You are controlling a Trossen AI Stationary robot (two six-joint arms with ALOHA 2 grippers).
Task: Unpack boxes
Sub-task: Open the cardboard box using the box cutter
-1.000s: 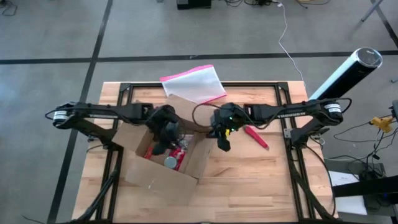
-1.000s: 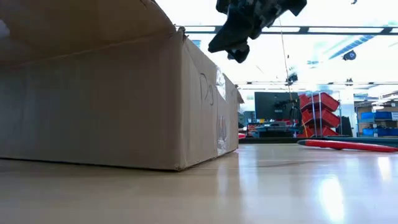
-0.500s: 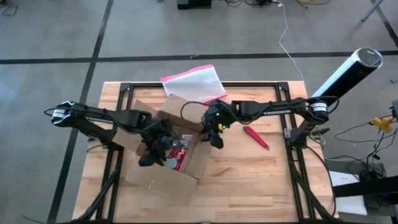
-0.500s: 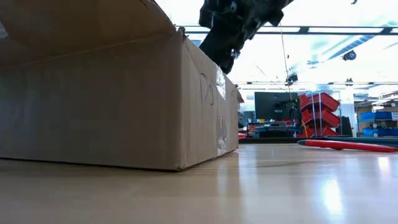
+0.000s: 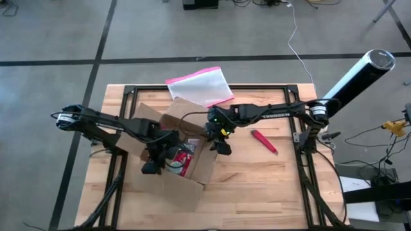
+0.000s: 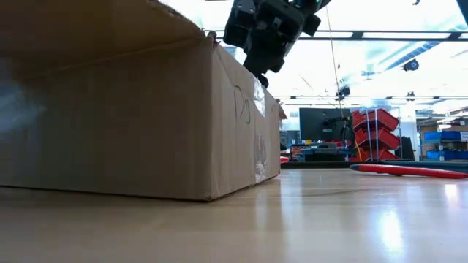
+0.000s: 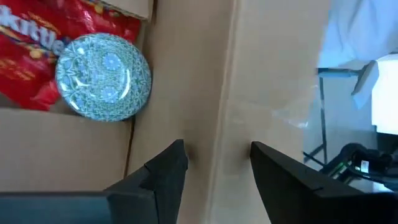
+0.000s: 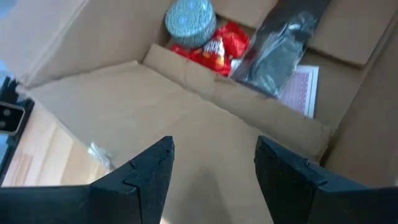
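- Two arms reach in over one open box, which I see sitting on the bench toward its left half, flaps spread outward.
- From above, my left hand is at the box's front wall; its wrist view shows the fingers apart with a cardboard wall standing between them, not visibly pinched.
- My right hand hangs over the box's right rim; in the low view it sits just above the box's top corner.
- In the right wrist view its fingers are spread wide over a flap, with nothing held.
- Inside the box I can see a round blue-green patterned lid lying against a red candy bag.
- The right wrist view also shows a dark wrapped item and a pale pink card lying near the bag.
- A pink-edged pouch overhangs the bench's far edge, just behind the box.
- A red tool lies on the bench to the right of the box, apart from it.
- White labels and tape show on the box's end wall in the low view.
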